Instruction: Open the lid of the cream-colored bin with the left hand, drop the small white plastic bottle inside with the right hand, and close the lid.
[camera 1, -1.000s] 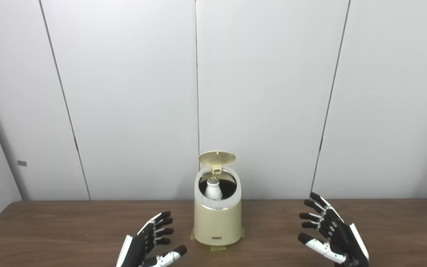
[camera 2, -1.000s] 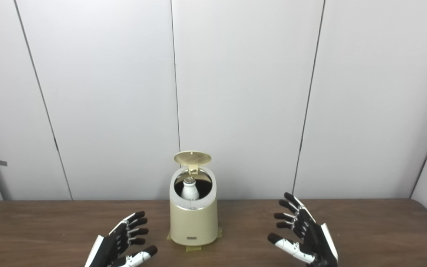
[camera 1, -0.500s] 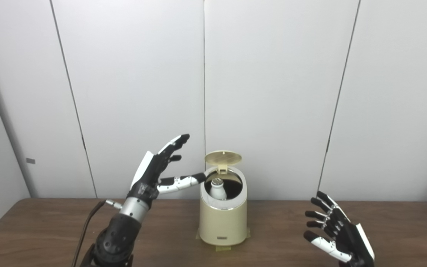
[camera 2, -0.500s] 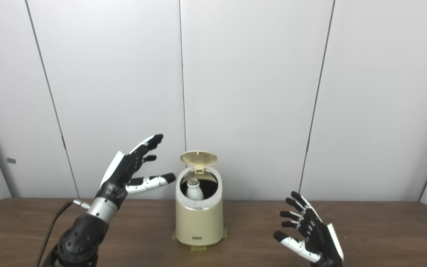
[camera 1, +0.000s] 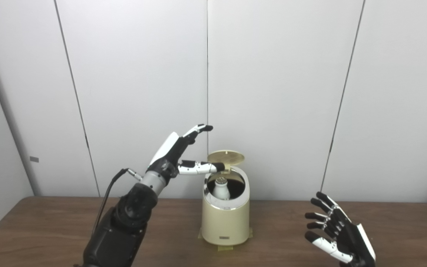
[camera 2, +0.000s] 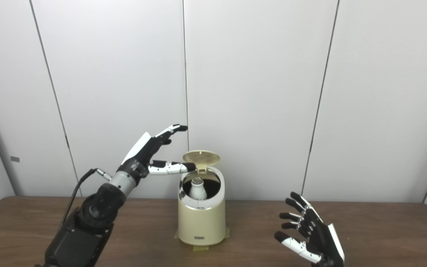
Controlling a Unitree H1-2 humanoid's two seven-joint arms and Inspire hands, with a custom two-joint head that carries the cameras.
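The cream-colored bin (camera 1: 225,222) stands on the brown table, taped down at its base. Its round lid (camera 1: 226,157) is raised on its back hinge. The small white bottle (camera 1: 221,188) stands upright inside the bin, its cap showing in the opening. My left hand (camera 1: 184,152) is open, raised beside the lid on its left. Its thumb reaches to the lid's left edge and its fingers stretch above it. My right hand (camera 1: 337,231) is open and empty, low over the table to the right of the bin.
The brown table (camera 1: 50,226) runs the full width, with grey wall panels close behind it. A black cable (camera 1: 104,200) hangs from my left wrist. Yellow tape (camera 1: 224,247) shows under the bin's base.
My left hand rose from the table and moved right to the lid's left edge. My right hand stayed nearly still. The camera shifted slightly, so the bin looks further right.
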